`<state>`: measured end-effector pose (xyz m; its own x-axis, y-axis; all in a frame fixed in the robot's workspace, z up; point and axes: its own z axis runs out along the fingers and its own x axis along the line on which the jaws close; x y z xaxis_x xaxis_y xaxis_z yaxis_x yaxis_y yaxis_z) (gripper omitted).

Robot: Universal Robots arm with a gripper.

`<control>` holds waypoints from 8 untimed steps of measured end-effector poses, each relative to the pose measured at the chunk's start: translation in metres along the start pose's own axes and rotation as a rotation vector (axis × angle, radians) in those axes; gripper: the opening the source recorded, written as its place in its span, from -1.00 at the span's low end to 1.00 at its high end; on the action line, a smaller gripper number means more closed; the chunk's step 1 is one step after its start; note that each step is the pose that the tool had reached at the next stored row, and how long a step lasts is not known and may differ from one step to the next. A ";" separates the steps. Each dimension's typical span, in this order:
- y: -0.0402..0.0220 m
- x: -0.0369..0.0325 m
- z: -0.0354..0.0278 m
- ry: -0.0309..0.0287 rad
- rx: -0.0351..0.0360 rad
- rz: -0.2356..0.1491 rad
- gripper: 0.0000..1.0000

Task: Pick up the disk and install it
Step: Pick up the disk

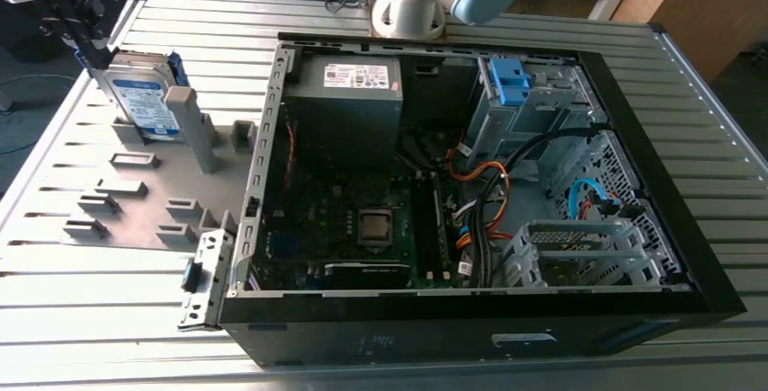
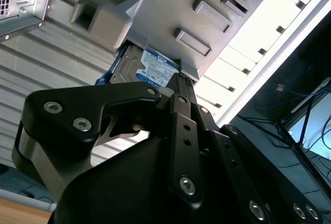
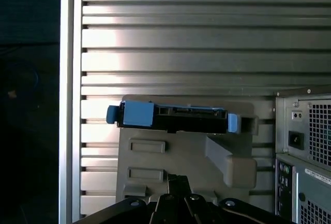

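Open PC case [image 1: 708,256] sits nearest on the slatted table [image 1: 96,355], orange and black cables [image 1: 486,180] running between the board and the far bay with the blue bracket [image 1: 510,81]. Grey fixture tray [image 1: 132,220] lies just beside it, on the exterior view's left. Disk [image 1: 142,94] stands on edge in the tray's far slot, with a grey post [image 1: 183,121] right in front of it. Gripper [image 3: 178,181] is near the disk but apart from it. Jaws look pressed together, nothing between.
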<state>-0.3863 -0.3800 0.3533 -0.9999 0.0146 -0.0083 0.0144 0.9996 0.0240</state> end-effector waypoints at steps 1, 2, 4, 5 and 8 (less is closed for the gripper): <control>0.0000 0.0000 0.0000 0.0001 0.0000 -0.003 -0.79; 0.0000 0.0000 0.0000 0.0002 0.0000 -0.007 -0.79; 0.0000 0.0000 0.0000 0.0003 -0.0001 -0.011 -0.79; 0.0000 0.0000 0.0000 0.0004 -0.0001 -0.013 -0.79; 0.0000 0.0000 0.0000 0.0005 -0.0001 -0.018 -0.79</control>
<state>-0.3863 -0.3800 0.3533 -1.0000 -0.0036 -0.0082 -0.0038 0.9997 0.0240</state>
